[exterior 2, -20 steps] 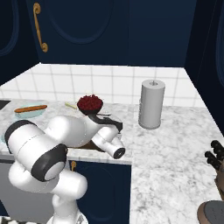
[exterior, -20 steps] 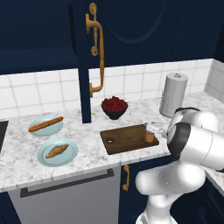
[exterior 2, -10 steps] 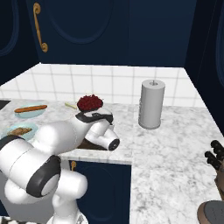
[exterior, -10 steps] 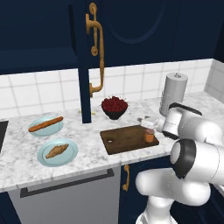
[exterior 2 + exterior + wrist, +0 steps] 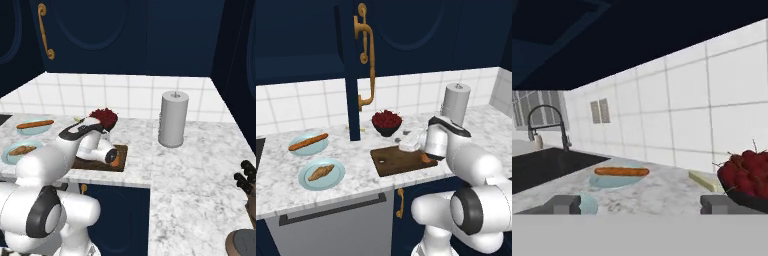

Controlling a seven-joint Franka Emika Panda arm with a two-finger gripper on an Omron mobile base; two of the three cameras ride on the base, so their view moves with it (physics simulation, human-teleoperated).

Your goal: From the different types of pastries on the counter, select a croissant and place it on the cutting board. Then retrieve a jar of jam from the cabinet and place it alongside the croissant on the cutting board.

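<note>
The croissant [image 5: 321,172] [image 5: 22,150] lies on a light-blue plate, left of the dark cutting board [image 5: 396,161] [image 5: 90,162]. At the board's right end stands the small orange jar of jam [image 5: 426,159] [image 5: 115,161], partly hidden behind my wrist. My gripper [image 5: 404,145] [image 5: 641,205] hovers low over the board, left of the jar, pointing left along the counter [image 5: 276,185]. It is open with nothing between its fingers. The bread stick [image 5: 308,142] [image 5: 622,172] rests on its own plate. The navy cabinet door [image 5: 353,85] stands open, its brass handle [image 5: 367,55] facing me.
A dark bowl of red berries [image 5: 387,121] [image 5: 747,175] sits behind the board. The grey paper-towel roll [image 5: 456,102] [image 5: 173,119] stands to the right. A sink with a faucet [image 5: 547,125] lies far left. Dark knife handles [image 5: 247,172] show at the far right.
My hand has swung left from beside the jar to over the board, and the arm has turned with it. The jar stays standing on the board's right end.
</note>
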